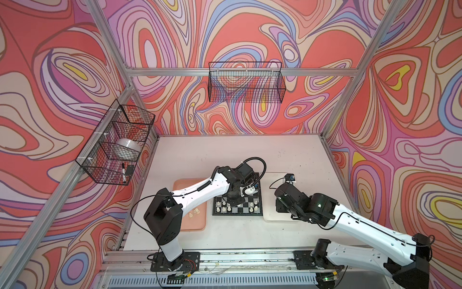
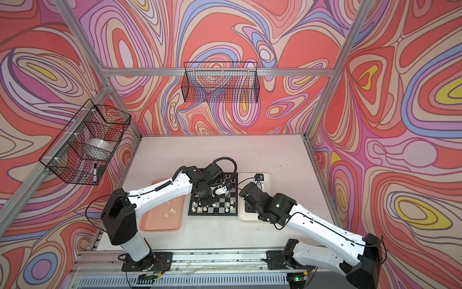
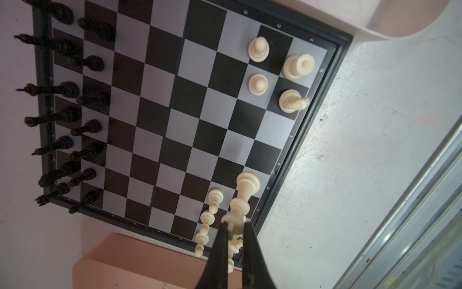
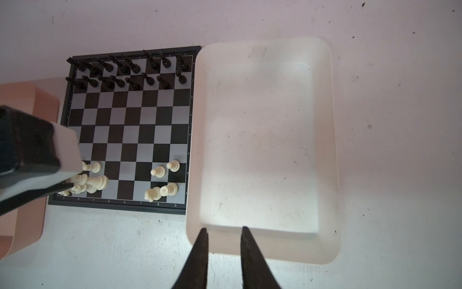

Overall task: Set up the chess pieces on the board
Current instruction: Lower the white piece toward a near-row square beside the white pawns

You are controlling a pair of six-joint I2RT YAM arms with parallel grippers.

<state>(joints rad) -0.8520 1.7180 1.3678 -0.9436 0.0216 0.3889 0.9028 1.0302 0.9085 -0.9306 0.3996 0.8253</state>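
My left gripper [image 3: 235, 234] is clamping a cream piece [image 3: 246, 190] by its head over the board's [image 3: 150, 140] near edge, left half. The piece's long axis is running straight down from the jaws, base clear of the back row. Right of the board, my right gripper [image 4: 224, 240] is hovering, jaws apart, empty.

Board [image 1: 240, 206] between left tray [image 1: 197, 223] and right tray [image 1: 272, 215], chess pieces [image 4: 173, 165] on board, more in left tray
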